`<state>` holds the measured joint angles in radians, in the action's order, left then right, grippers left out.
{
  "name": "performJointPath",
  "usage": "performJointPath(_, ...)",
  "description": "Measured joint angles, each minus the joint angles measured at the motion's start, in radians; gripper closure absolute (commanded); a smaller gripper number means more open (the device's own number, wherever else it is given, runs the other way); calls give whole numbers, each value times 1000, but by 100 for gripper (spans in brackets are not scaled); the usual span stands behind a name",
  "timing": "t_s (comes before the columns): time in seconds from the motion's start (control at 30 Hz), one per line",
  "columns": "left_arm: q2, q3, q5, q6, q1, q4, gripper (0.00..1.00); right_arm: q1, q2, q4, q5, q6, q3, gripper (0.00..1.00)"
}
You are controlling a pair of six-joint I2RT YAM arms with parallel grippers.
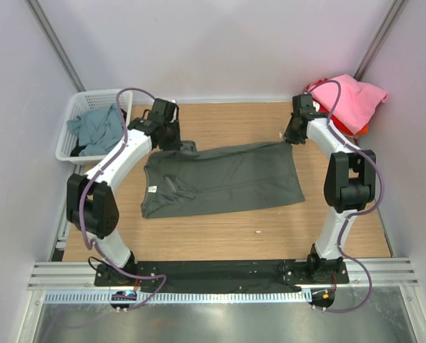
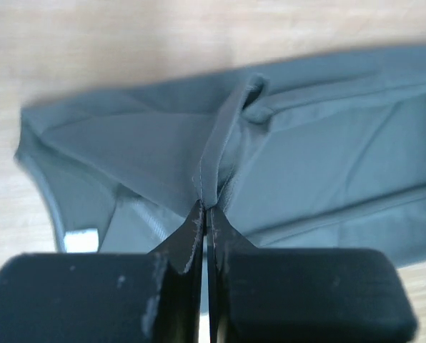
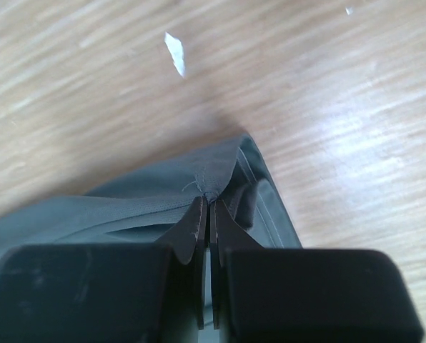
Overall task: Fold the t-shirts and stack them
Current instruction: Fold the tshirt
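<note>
The dark charcoal t-shirt [image 1: 227, 179] is lying spread across the middle of the wooden tabletop [image 1: 220, 239]. Bare wood is lying open in front of it and behind it, while pale walls are closing in three sides. The shirt's long axis is running left to right, with a small white tag [image 1: 153, 189] showing near its left edge. The left end effector [image 2: 204, 209] is pinching a raised ridge of cloth at the far left corner, and the right end effector [image 3: 206, 200] is clamping the far right corner's hem. A white basket [image 1: 71, 118] holding a teal-grey shirt [image 1: 98, 127] is sitting at the far left corner. A pink shirt [image 1: 352, 100] is bunching at the far right.
</note>
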<state>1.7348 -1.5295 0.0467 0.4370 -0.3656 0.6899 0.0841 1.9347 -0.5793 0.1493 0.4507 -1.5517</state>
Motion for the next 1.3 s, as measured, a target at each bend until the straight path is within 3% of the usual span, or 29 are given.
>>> performJointPath(0.33, -196, 163, 85, 24, -7, 103, 100, -3, -134, 39, -6, -2, 186, 99)
performJointPath(0.63, -270, 250, 95, 33, -7, 127, 100, -3, -217, 61, -10, 0, 280, 99)
performJointPath(0.67, -276, 275, 91, 37, -8, 127, 98, -3, -222, 63, -5, 2, 294, 94)
performJointPath(0.7, -283, 300, 88, 46, -10, 129, 94, -4, -225, 62, 2, 5, 308, 72)
performJointPath(0.77, -299, 345, 79, 63, -14, 145, 75, -8, -229, 60, 19, 25, 338, 44)
performJointPath(0.8, -314, 371, 72, 77, -19, 154, 65, -12, -235, 58, 26, 28, 354, 20)
performJointPath(0.83, -333, 395, 68, 88, -24, 169, 51, -19, -245, 55, 35, 42, 380, 13)
performJointPath(0.9, -386, 435, 59, 119, -35, 207, 45, -32, -293, 51, 58, 52, 443, 6)
performJointPath(1.03, -500, 457, 45, 159, -46, 264, 39, -47, -414, 35, 83, 61, 505, 7)
performJointPath(1.17, -568, 481, 50, 194, -47, 249, 39, -35, -483, 80, 51, 58, 494, 9)
performJointPath(1.3, -553, 561, 67, 248, -47, 172, 43, 23, -444, 150, -78, 41, 462, 11)
